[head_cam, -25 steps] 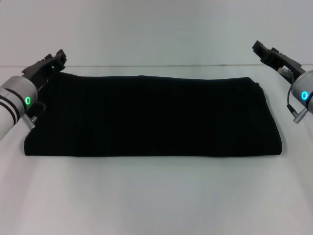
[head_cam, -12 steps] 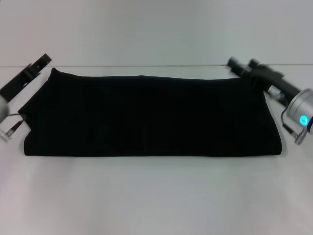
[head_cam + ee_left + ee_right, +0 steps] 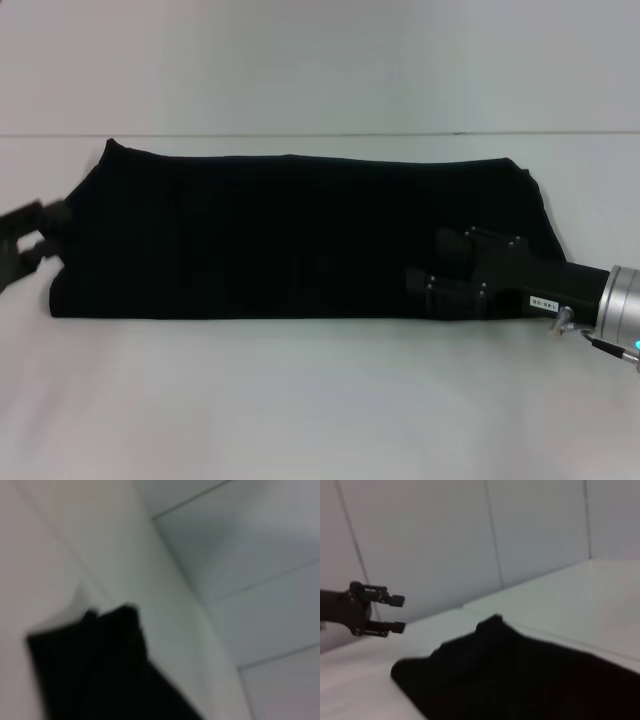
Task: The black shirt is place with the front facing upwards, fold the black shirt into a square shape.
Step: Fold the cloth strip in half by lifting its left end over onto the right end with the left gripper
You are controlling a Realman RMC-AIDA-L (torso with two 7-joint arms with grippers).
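Currently – white table [image 3: 300, 400] under all | black shirt [image 3: 300, 235] folded into a wide band, lying flat mid-table | right gripper [image 3: 425, 283] over shirt's right near part, fingers parted | left gripper [image 3: 25, 245] just beside shirt's left edge – fingers parted, holding nothing

A bare robot test lab or staging booth. A plain white worktop [image 3: 320, 400] runs back to its far edge, where it meets a blank white wall [image 3: 320, 60]. The wall is made of large flat panels [image 3: 540, 530] joined by thin seams, with no furnishings or decoration.
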